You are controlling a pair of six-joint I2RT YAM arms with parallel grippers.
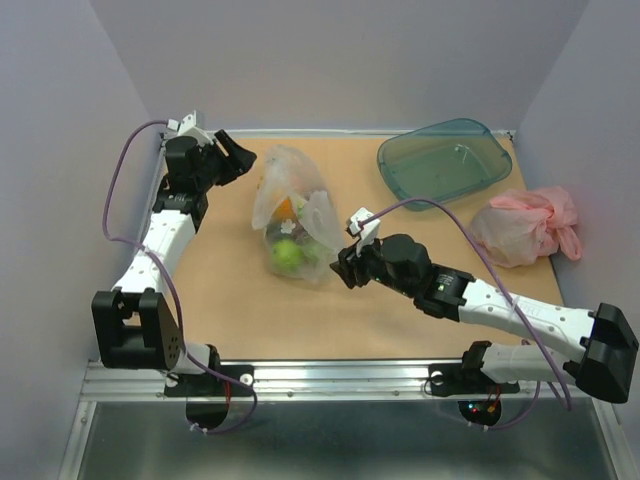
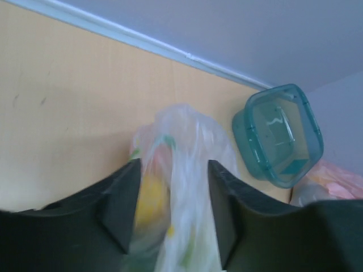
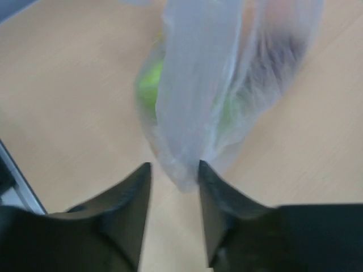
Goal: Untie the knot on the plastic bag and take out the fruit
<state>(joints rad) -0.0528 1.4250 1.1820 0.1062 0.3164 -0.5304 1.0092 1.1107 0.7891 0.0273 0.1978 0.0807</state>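
Observation:
The transparent plastic bag (image 1: 292, 205) lies mid-table with fruit inside: a green round one (image 1: 287, 258) and an orange one (image 1: 287, 208). My left gripper (image 1: 247, 160) is open at the bag's far left end. In the left wrist view the bag (image 2: 190, 147) runs between the open fingers (image 2: 122, 209), and a yellow fruit (image 2: 150, 198) shows through it. My right gripper (image 1: 341, 268) is open at the bag's near right side. In the right wrist view a loose end of the bag (image 3: 193, 113) hangs between the fingertips (image 3: 211, 187), and a green fruit (image 3: 149, 85) shows blurred.
A teal tray (image 1: 445, 160) stands at the back right and also shows in the left wrist view (image 2: 278, 133). A pink plastic bag (image 1: 525, 225) lies behind my right arm. Grey walls close in the table on three sides.

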